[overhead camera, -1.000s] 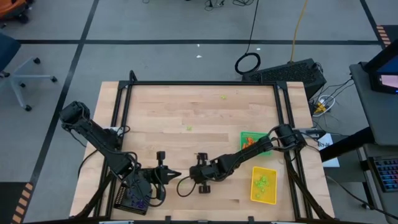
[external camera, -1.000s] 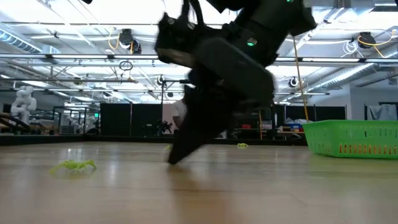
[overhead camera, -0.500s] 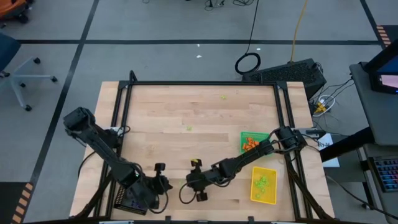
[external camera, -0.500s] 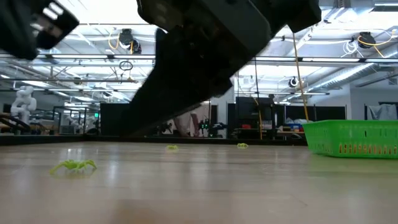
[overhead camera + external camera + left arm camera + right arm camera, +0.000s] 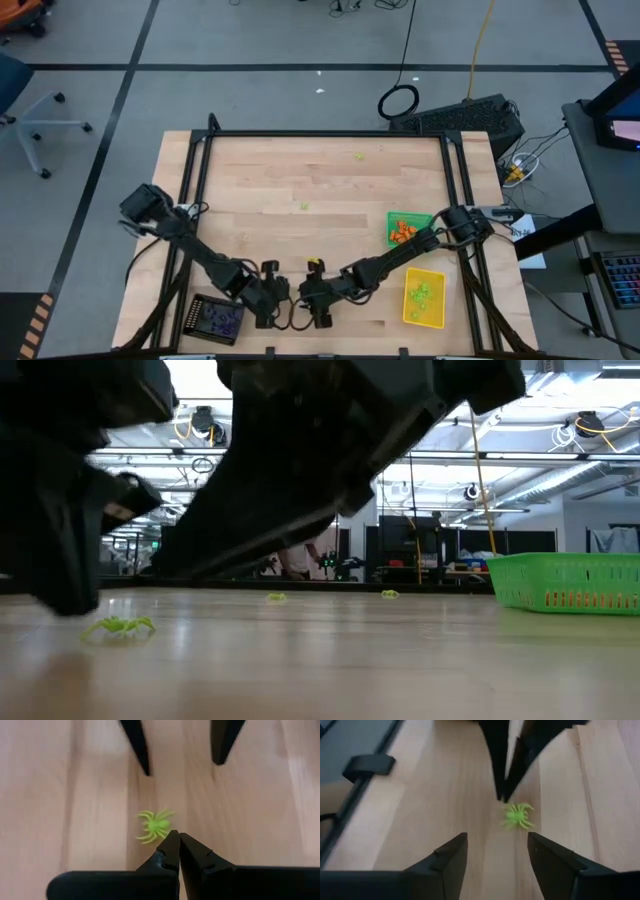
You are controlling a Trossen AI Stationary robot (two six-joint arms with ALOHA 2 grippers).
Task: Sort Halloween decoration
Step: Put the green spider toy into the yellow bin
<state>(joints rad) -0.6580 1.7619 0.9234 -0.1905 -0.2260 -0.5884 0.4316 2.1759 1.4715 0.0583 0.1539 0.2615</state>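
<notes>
Both arms are meeting low at the near edge of the pale wooden table [image 5: 300, 170]. Between the two grippers a tiny lime-green plastic spider [image 5: 154, 825] is lying flat on the bare wood, thin legs splayed out on both sides of a small round body, glossy, far smaller than either gripper.

Left gripper [image 5: 179, 836] is pointing at the spider, fingers clenched together, tips just beside it; nothing is pinched between them.

Right gripper [image 5: 497, 842] is facing it from the opposite side, fingers spread apart and holding nothing, the spider lying just beyond the gap.

More lime-green trinkets are sitting farther up the table, one [image 5: 304, 206] mid-table, another [image 5: 360, 156] near the far edge.

The green mesh tray [image 5: 390, 226] is holding orange pieces; the yellow tray [image 5: 438, 284] is holding lime-green ones; the black tray [image 5: 195, 316] is at the left near corner.
</notes>
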